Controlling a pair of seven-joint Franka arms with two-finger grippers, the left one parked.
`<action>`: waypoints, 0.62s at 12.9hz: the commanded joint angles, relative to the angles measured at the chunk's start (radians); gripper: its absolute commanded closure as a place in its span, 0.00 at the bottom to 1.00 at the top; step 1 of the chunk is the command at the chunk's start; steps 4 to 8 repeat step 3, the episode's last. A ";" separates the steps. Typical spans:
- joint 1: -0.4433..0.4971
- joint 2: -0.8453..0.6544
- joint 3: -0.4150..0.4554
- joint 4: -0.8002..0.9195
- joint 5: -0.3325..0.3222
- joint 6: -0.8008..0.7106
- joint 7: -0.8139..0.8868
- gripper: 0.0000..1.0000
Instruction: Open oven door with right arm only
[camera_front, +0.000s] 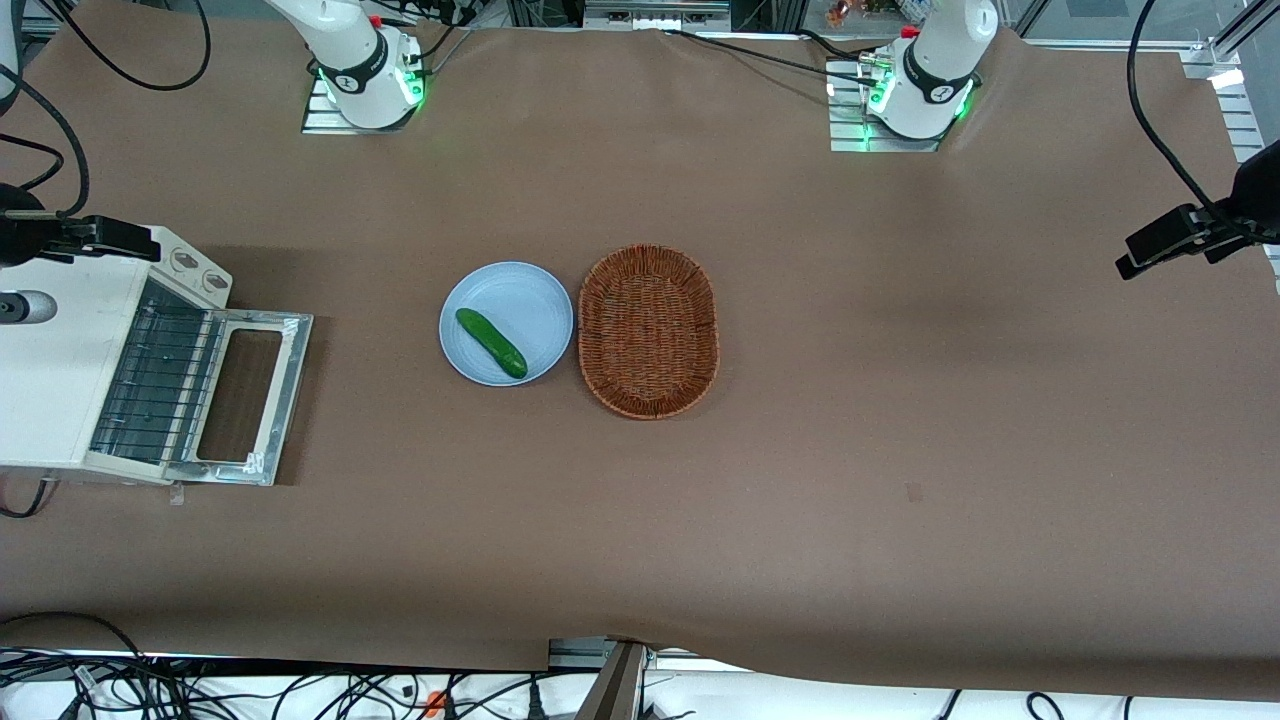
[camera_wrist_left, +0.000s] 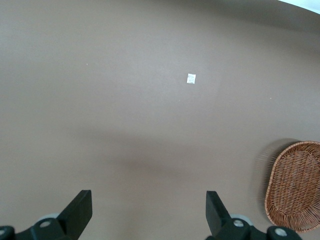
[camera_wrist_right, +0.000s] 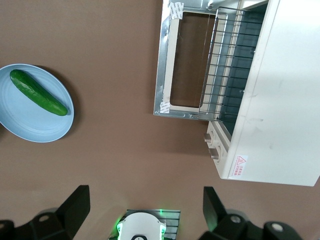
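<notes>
The off-white oven (camera_front: 50, 370) stands at the working arm's end of the table. Its oven door (camera_front: 290, 395) is folded down flat onto the table, bare silver frame up, and the wire rack (camera_front: 160, 385) shows inside. In the right wrist view the oven (camera_wrist_right: 280, 100), the flat door (camera_wrist_right: 165, 60), the two knobs (camera_wrist_right: 215, 142) and the red-marked sticker (camera_wrist_right: 239, 165) all show. My right gripper (camera_wrist_right: 145, 205) hangs high above the table, apart from the oven, open and empty, with its fingers (camera_wrist_right: 75, 205) spread wide. The right arm's base (camera_front: 360, 65) shows in the front view.
A light blue plate (camera_front: 520, 295) with a green cucumber (camera_front: 491, 343) lies mid-table, beside a wicker basket (camera_front: 590, 300). In the front view my black grippers show over the oven and at the parked arm's end (camera_front: 1190, 235). The plate (camera_wrist_right: 30, 125) also shows in the right wrist view.
</notes>
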 joint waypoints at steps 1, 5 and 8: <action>-0.004 -0.004 0.004 0.006 0.017 -0.002 0.019 0.00; -0.001 -0.004 0.004 0.007 0.019 -0.002 0.019 0.00; -0.001 -0.004 0.004 0.007 0.019 -0.002 0.019 0.00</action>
